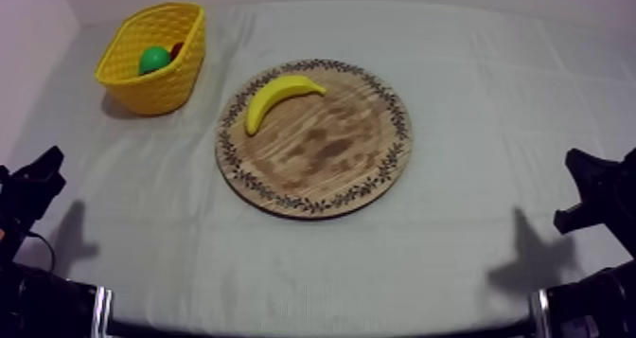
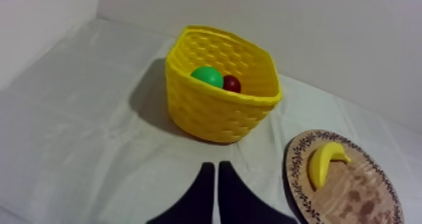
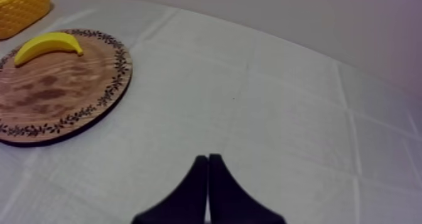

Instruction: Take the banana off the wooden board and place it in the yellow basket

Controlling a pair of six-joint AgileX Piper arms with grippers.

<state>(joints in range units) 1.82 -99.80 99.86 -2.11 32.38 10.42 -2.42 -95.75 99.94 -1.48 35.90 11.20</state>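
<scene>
Two grippers, both pressed together, nothing pinched.

For left gripper (image 2: 216, 174): black fingers together as a narrow wedge, well above the cloth of the tabletop (image 1: 473, 252). Pointed toward yellow basket (image 2: 213, 110), short of it, clear gap of cloth between. In top view, parked above the table at left edge, dark shadow on cloth just beside it.

For right gripper (image 3: 208, 165): same narrow wedge, raised over cloth, well apart from wooden board (image 3: 75, 95). In top view, parked above the table at right edge, shadow on cloth just inboard.

Task item, banana (image 1: 279, 97): lying flat on wooden board, on its far-left part, just inside the patterned rim. One end near rim on basket side, other end up toward far rim, back of curve facing basket. Not touched by either gripper, well apart from both. Not yet in basket.

Board itself: round, flat on cloth, about mid-tabletop, between the two arms.

Basket: upright at far left of tabletop, near board but not touching, strip of cloth between them. Inside: green round fruit (image 2: 207, 76) and small red fruit (image 2: 232, 83), side by side against far wall. Touching or just apart, cannot tell. Both sitting below basket rim.
</scene>
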